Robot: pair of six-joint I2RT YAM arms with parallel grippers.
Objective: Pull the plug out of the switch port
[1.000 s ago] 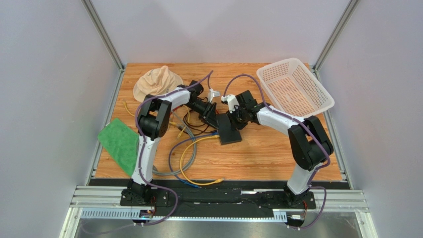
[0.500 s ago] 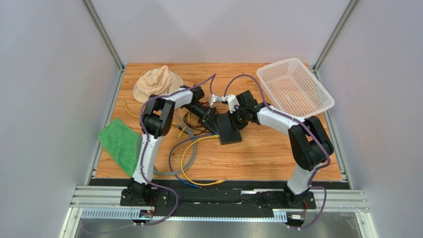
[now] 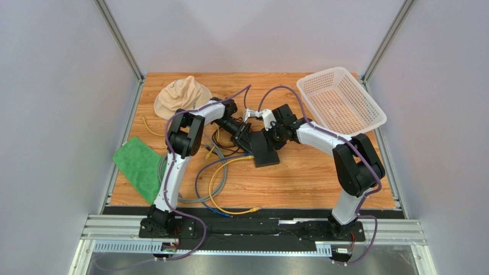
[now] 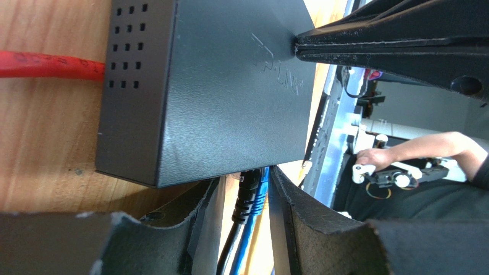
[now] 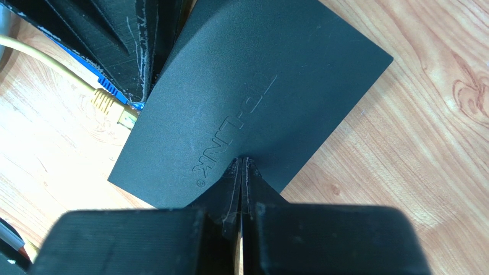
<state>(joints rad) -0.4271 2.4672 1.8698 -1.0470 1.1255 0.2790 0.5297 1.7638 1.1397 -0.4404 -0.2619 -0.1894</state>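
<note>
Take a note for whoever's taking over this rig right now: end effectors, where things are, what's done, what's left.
Left end effector: open, jaws either side of the black plug and blue plug at the switch.
Right end effector: shut, tips pressing on the switch's top.
Done: switch pinned, plugs bracketed.
Left: close, pull the plug; both look seated in their ports.

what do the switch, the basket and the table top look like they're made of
Switch: matte black casing, finely textured, with embossed logo and punched vent holes; plastic or painted metal, hard to tell. Basket: white moulded plastic, judging by its regular lattice walls. Table top: orange-brown wood grain with knots; solid wood or laminate, unclear.
</note>
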